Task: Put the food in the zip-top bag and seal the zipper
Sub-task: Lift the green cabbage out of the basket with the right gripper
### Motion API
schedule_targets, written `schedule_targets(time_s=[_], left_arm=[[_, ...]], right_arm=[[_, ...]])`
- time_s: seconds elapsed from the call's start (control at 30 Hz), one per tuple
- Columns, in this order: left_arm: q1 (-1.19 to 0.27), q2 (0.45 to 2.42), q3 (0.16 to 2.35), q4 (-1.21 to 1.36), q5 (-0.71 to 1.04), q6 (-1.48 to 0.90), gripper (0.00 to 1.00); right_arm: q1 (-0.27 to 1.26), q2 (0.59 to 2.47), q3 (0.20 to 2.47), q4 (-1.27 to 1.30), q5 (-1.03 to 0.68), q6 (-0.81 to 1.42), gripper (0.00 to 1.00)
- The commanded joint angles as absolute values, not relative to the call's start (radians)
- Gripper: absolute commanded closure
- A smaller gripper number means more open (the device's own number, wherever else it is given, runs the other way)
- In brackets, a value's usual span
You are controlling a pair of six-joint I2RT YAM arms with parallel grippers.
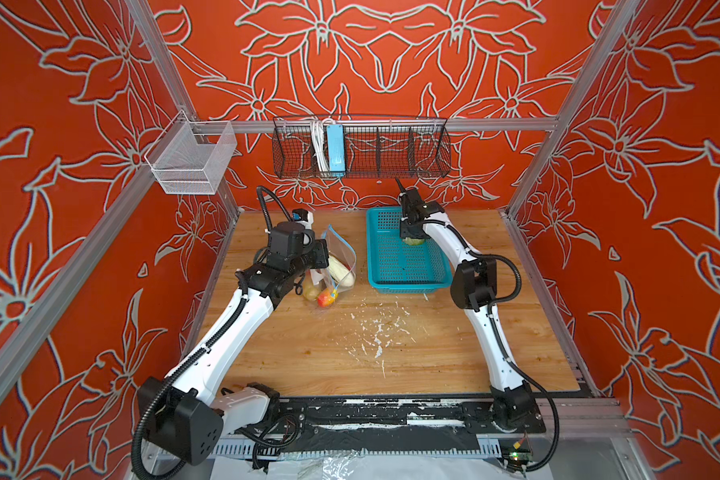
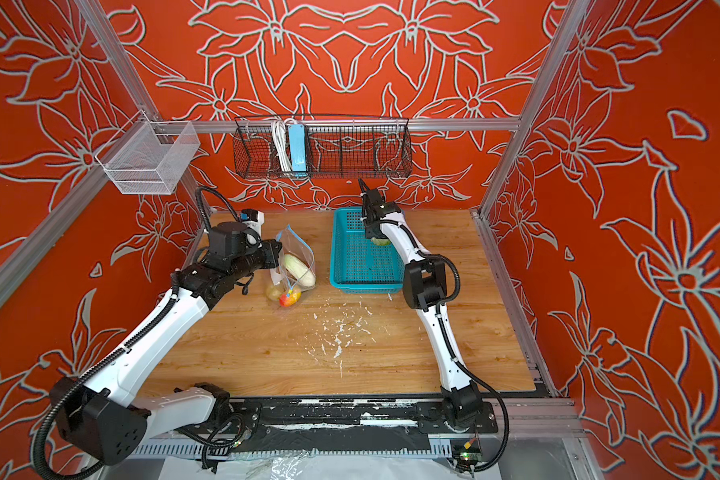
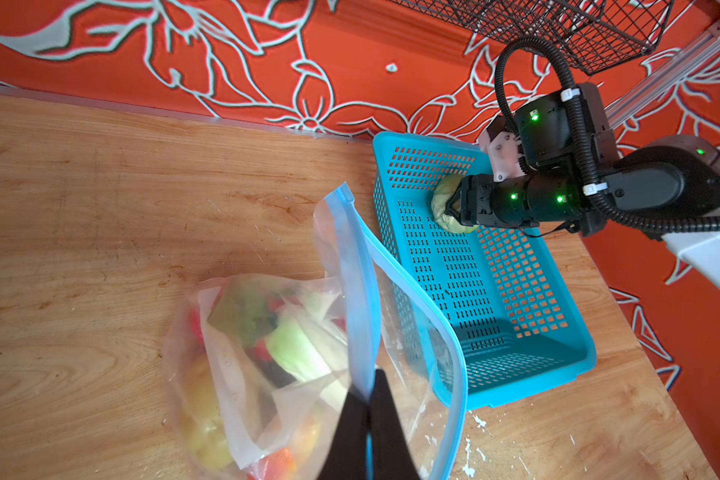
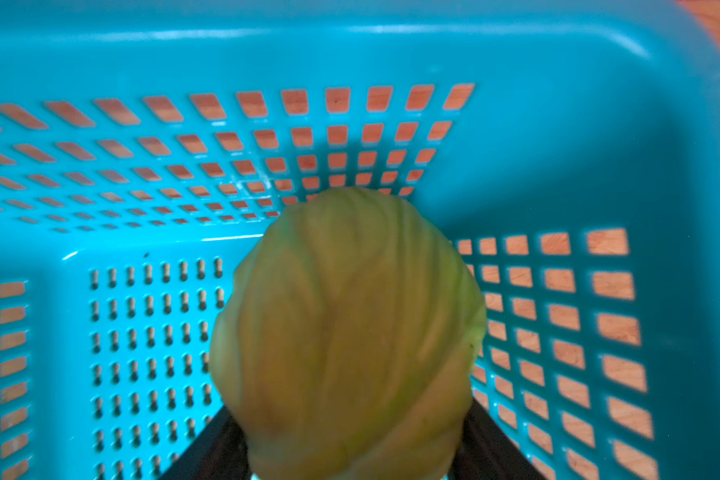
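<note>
Wooden table [image 1: 350, 353]: left gripper [image 3: 368, 386] pinched tight on the zipper [image 3: 356, 270]. Right gripper [image 3: 454, 208] straddles the cabbage [image 4: 350, 332] (clamped? can't tell). The zip-top bag [image 3: 233, 374] has a narrow mouth, so the cabbage could snag or drop.

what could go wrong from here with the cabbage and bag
1. The cabbage is round and bulky in the right end effector; it may slip while leaving the basket.
2. The left end effector pinches only one side of the zipper, so the mouth of the bag looks narrow; the cabbage may snag or pull it loose.
</note>
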State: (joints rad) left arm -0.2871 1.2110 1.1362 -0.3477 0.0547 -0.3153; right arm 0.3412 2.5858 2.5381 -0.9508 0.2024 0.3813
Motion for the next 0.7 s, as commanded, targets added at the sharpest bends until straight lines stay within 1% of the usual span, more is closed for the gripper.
schedule_targets(time_s=[0.0,0.2,0.47,0.67], left_arm=[[-0.282,1.209,1.133,-0.331,0.061,-0.323,1.0],[-0.281,1.208,1.133,-0.332,0.059,-0.323,1.0],[-0.282,1.21,1.132,-0.331,0.066,-0.325,1.0],[-0.282,1.206,1.131,-0.33,0.07,-0.328,1.0]], right_arm=[[0.342,2.498,2.508,-0.944,0.159,0.409,0.46],[0.342,2.399,2.415,-0.916,0.109,0.424,0.49],[0.342,2.291,2.32,-0.9,0.019,0.457,0.51],[0.342,2.182,2.177,-0.837,-0.03,0.502,0.51]])
